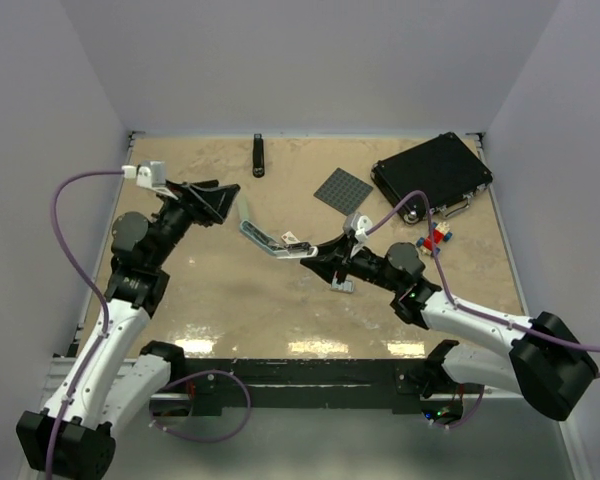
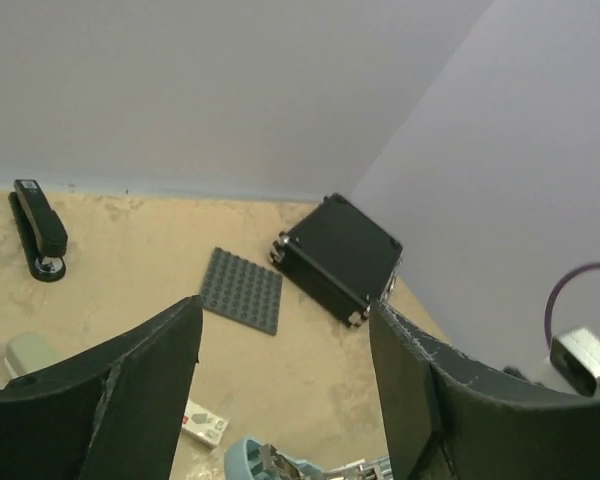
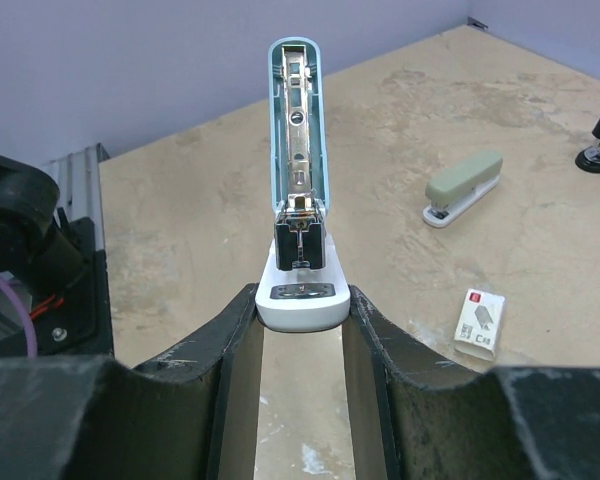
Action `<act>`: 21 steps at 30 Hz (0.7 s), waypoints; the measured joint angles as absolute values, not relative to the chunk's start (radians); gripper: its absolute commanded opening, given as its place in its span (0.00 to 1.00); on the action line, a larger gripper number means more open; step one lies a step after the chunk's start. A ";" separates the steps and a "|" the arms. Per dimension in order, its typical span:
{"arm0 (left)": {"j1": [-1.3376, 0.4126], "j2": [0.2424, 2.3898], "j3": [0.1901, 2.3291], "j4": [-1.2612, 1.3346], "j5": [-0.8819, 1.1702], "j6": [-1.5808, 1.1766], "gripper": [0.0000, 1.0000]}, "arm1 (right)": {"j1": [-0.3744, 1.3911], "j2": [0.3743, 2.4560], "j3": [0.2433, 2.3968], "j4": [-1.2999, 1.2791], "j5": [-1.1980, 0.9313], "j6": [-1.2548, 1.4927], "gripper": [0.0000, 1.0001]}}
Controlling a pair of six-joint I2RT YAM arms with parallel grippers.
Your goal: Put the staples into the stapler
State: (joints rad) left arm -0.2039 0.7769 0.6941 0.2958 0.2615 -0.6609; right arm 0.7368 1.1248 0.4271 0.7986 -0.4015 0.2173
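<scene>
My right gripper is shut on the white base end of the stapler. The stapler's pale blue top is swung open and shows the silvery metal channel inside. A small grey-green stapler body lies apart from it on the table. The white staples box lies beside the open stapler. A small grey-blue tray lies under my right wrist. My left gripper is open and empty, held above the table left of the stapler.
A slim black stapler lies at the back. A grey studded baseplate and a black case sit at the back right. Red-and-blue toy bricks lie by the case. Walls close in the table.
</scene>
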 measured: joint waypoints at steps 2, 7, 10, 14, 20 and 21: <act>-0.233 0.796 0.720 0.243 0.299 -0.599 0.82 | 0.737 1.125 0.438 0.767 -0.402 0.195 0.00; -0.354 0.834 0.765 0.105 0.406 -0.388 0.88 | 0.737 1.132 0.454 0.738 -0.413 0.159 0.00; -0.379 0.844 0.768 0.025 0.497 -0.247 0.85 | 0.737 1.150 0.469 0.717 -0.434 0.136 0.00; -0.385 0.857 0.770 -0.099 0.607 -0.008 0.81 | 0.737 1.165 0.482 0.690 -0.469 0.106 0.00; -0.387 0.899 0.840 -0.303 0.741 0.354 0.75 | 0.737 1.169 0.501 0.651 -0.518 0.074 0.00; -0.388 0.919 0.867 -0.347 0.763 0.416 0.73 | 0.737 1.169 0.502 0.646 -0.522 0.070 0.00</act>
